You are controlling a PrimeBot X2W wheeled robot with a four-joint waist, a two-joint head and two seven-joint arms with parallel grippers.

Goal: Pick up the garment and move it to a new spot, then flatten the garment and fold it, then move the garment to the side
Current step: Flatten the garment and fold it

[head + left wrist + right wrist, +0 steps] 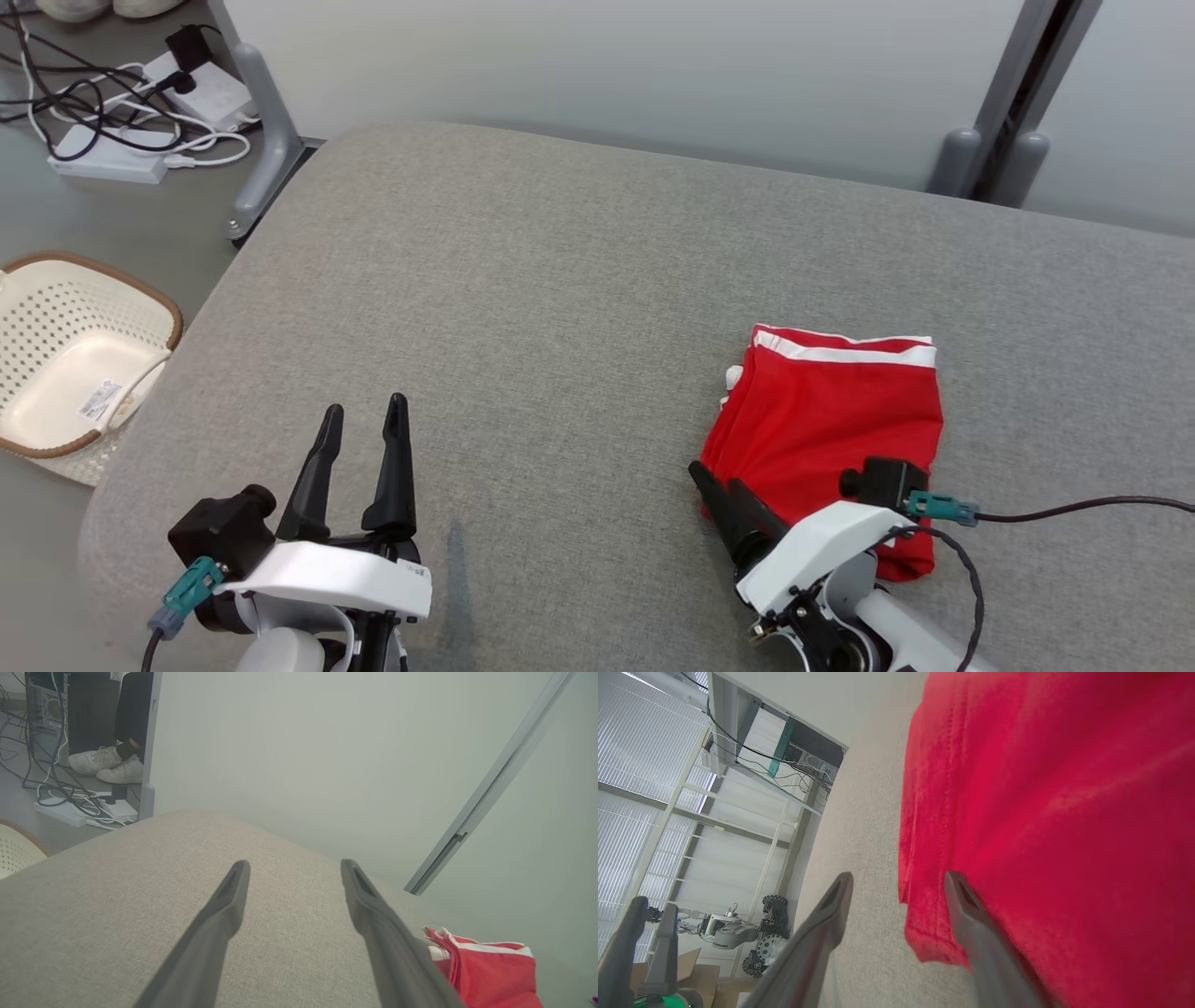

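Observation:
The garment [831, 420] is red with a white band and lies folded in a rough square on the right part of the grey padded surface [560, 308]. My right gripper [714, 476] is open at the garment's near left corner. In the right wrist view the right gripper [899, 875] has one finger over the red garment [1064, 812] and the other over bare grey fabric, gripping nothing. My left gripper [365, 405] is open and empty at the lower left, far from the garment. In the left wrist view the left gripper [294, 863] points across the surface, with the garment [490, 970] at the lower right.
A cream perforated basket [168, 308] stands on the floor left of the surface. Power strips and tangled cables [140, 112] lie on the floor behind it, beside a grey partition foot [266, 121]. A person's white shoes [107, 763] are visible in the left wrist view.

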